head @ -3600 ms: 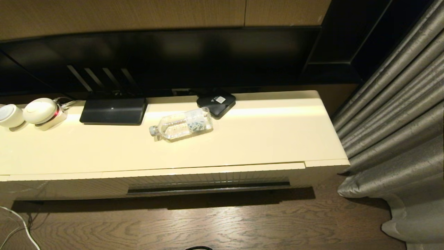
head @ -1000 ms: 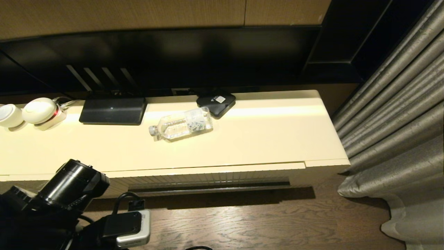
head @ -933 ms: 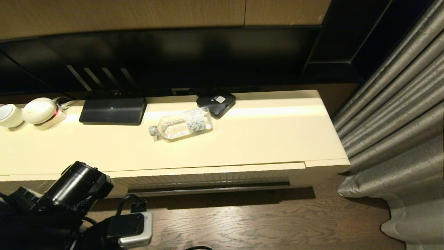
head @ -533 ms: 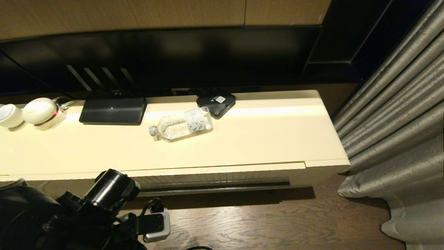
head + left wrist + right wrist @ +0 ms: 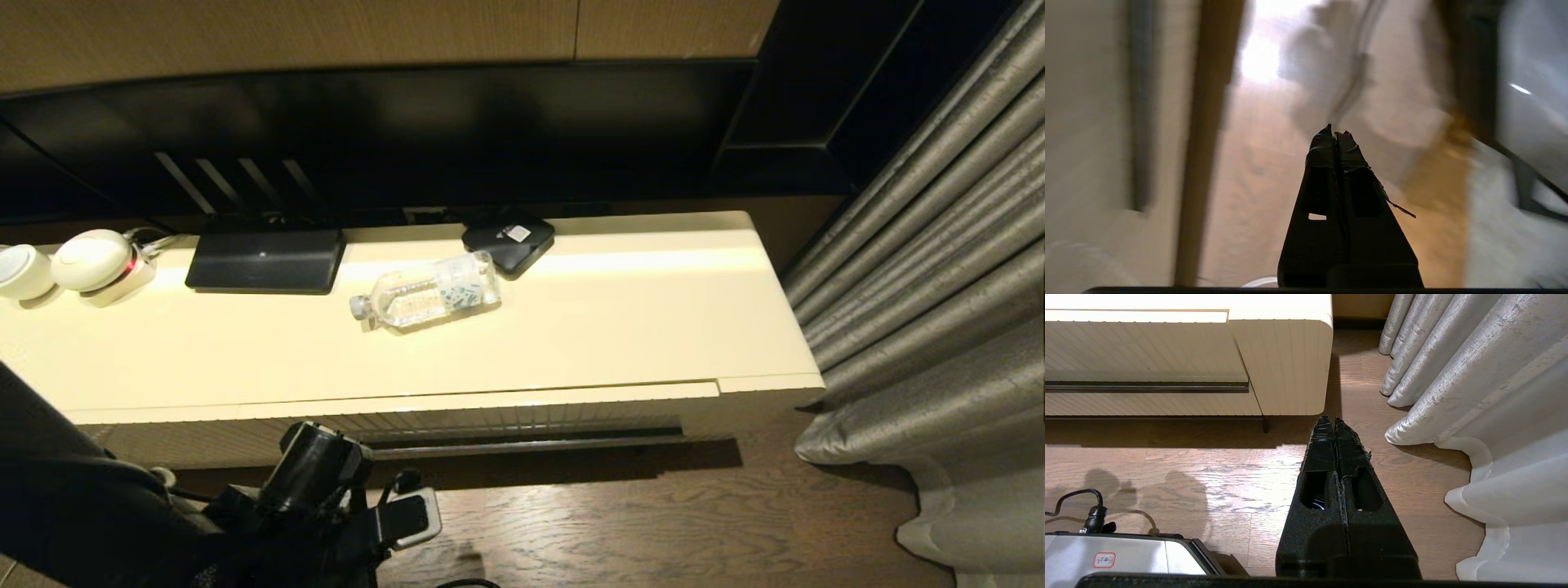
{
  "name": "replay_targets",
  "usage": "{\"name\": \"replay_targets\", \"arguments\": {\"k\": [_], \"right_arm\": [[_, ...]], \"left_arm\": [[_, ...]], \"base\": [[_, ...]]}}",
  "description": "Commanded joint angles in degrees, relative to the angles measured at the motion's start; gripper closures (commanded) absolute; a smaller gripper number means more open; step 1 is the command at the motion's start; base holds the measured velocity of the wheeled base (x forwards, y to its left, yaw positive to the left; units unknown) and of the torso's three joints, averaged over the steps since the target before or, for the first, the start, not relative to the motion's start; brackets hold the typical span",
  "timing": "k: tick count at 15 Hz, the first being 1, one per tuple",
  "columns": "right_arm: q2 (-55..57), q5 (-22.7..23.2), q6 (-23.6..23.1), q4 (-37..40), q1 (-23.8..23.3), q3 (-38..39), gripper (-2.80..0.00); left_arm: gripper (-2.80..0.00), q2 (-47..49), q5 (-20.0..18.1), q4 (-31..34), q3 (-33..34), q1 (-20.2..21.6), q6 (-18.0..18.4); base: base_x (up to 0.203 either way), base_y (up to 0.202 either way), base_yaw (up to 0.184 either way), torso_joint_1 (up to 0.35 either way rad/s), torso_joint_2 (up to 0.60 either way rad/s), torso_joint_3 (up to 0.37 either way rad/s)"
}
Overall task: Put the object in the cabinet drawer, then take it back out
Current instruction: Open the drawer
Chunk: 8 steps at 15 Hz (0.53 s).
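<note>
The object (image 5: 424, 292), a small clear water bottle, lies on its side on the cream cabinet top (image 5: 620, 327), cap pointing left. Below it the cabinet drawer (image 5: 506, 418) is closed, its ribbed front above a dark slot handle (image 5: 522, 445); it also shows in the right wrist view (image 5: 1139, 347). My left arm (image 5: 314, 474) reaches in low at the bottom left, in front of the cabinet. The left gripper (image 5: 1335, 132) is shut and holds nothing; its surroundings are blurred. My right gripper (image 5: 1334, 421) is shut and empty, held back from the cabinet, well above the floor.
A black square box (image 5: 509, 238) sits just behind the bottle, a flat black device (image 5: 265, 260) to its left, and white round devices (image 5: 90, 263) at the far left. Grey curtains (image 5: 922, 286) hang to the right. Wooden floor (image 5: 612, 523) lies before the cabinet.
My left arm has come into view from the lower left and swung rightward and lower in front of the cabinet. The bottle and drawer have not moved.
</note>
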<state>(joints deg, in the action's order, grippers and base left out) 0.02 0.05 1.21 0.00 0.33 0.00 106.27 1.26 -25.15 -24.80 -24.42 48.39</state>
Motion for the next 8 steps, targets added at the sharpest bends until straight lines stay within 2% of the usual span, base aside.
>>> {"name": "replay_targets", "arguments": {"k": [1,6,7,8], "right_arm": [[0.06,0.04,0.02,0.0,0.02,0.09,0.0],[0.06,0.04,0.02,0.0,0.02,0.0,0.0],[0.06,0.04,0.02,0.0,0.02,0.06,0.0],[0.06,0.03,0.02,0.0,0.02,0.0,0.0]], "left_arm": [[0.0,3.77,1.07,-6.15,1.73,-0.42,1.48],[0.0,6.61,6.51,-8.98,0.77,-2.87,2.77],[0.0,7.88,7.47,-12.0,1.03,-3.28,3.0],[0.0,10.64,8.46,-17.98,2.03,-3.9,3.33]], "base": [[0.0,0.0,0.0,0.0,0.0,0.0],[0.0,0.0,0.0,0.0,0.0,0.0],[0.0,0.0,0.0,0.0,0.0,0.0],[0.0,0.0,0.0,0.0,0.0,0.0]]}}
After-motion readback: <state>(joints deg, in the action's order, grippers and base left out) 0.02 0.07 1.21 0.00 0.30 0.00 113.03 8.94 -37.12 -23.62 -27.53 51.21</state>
